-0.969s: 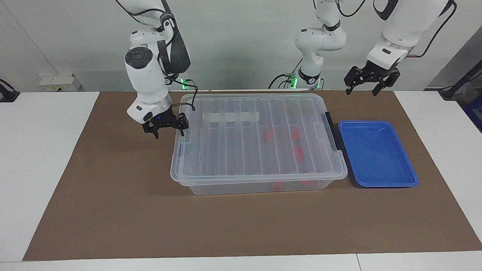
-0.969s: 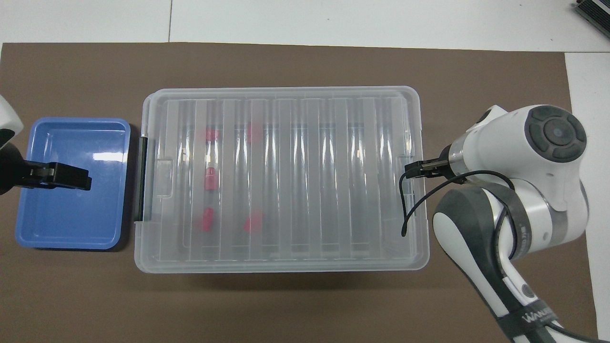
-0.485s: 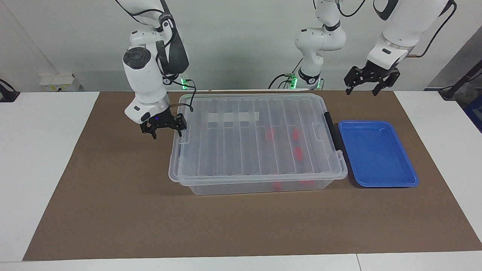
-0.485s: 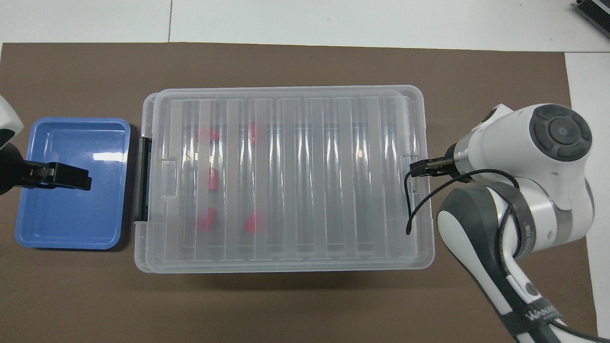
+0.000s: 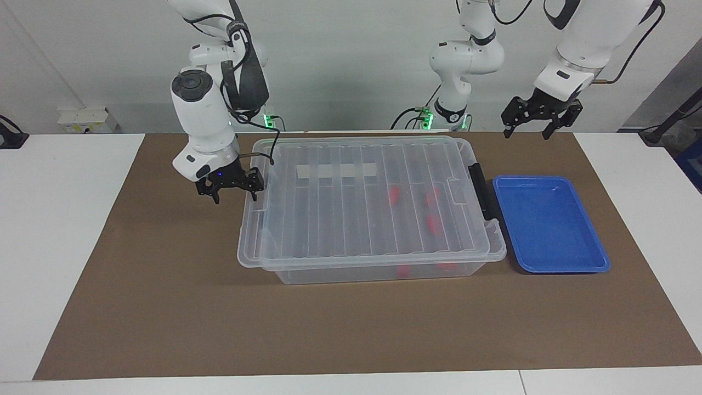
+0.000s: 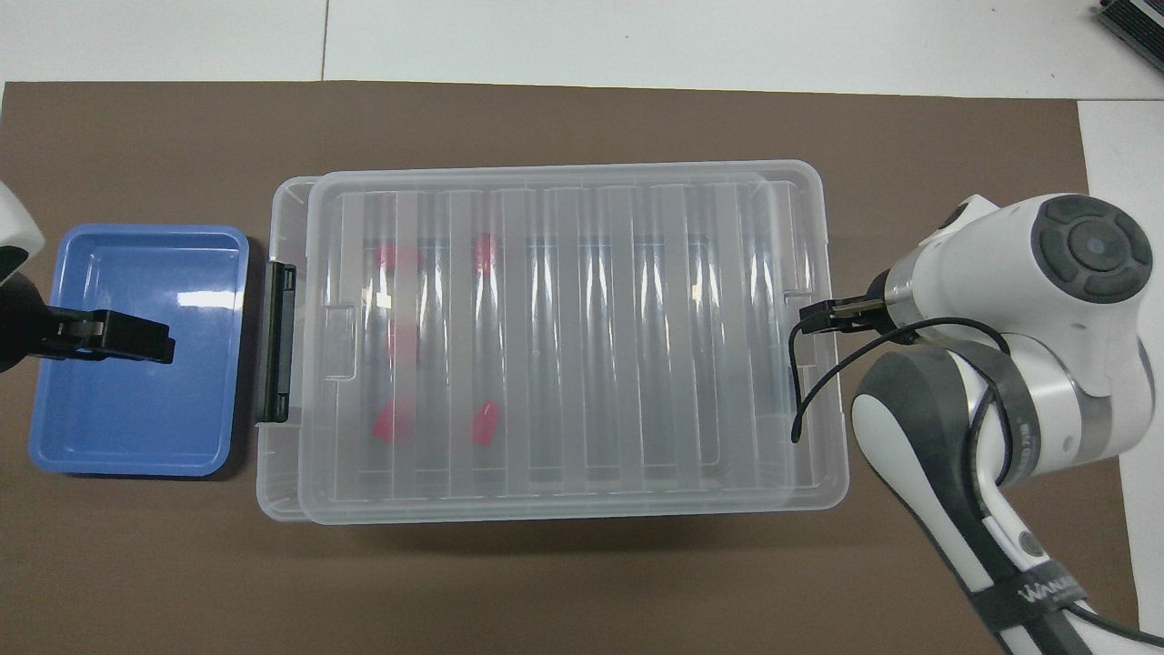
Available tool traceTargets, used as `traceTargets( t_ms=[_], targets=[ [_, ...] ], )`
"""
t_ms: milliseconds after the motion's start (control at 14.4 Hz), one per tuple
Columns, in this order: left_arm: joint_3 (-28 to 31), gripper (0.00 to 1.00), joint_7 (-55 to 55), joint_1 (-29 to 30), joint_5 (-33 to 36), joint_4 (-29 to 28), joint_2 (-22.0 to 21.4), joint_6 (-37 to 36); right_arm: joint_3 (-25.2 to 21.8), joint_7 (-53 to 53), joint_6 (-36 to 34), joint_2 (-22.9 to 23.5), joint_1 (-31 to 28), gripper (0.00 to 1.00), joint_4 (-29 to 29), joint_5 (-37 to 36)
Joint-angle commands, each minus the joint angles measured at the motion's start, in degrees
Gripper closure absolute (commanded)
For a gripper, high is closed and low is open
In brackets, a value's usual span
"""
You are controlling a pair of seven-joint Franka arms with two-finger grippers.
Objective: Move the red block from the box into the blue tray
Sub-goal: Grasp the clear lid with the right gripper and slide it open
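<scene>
Large clear plastic box (image 5: 378,269) mid-mat; its ribbed clear lid (image 5: 356,203) sits skewed, overhanging the rim at the right arm's end, exposing a strip of rim by the black clip handle (image 5: 481,191). Small red blocks (image 6: 393,422) inside, under the lid, toward the left arm's end. Shallow blue plastic tray (image 5: 548,224) just beside the handle end. Right gripper (image 5: 230,185) low at the lid's overhanging edge, fingers apart, contact unclear. Left gripper (image 5: 540,118) raised over blue tray, fingers apart, nothing held.
</scene>
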Motion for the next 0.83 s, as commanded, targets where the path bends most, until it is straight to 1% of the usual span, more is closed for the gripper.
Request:
traceTargets(
  t_ms=[0, 208, 762],
  targets=[
    [-0.12, 0.00, -0.39, 0.47, -0.51, -0.29, -0.64, -0.32, 0.17, -1.39, -0.04, -0.15, -1.49, 0.00, -0.10, -1.18],
    [-0.12, 0.00, -0.39, 0.47, -0.51, -0.29, -0.64, -0.32, 0.00, -1.47, -0.48, -0.15, -1.84, 0.00, 0.07, -1.18],
    [-0.12, 0.00, -0.39, 0.47, -0.51, -0.29, -0.64, -0.32, 0.00, -3.50, -1.62, -0.50, -5.27, 0.00, 0.07, -1.18]
  ],
)
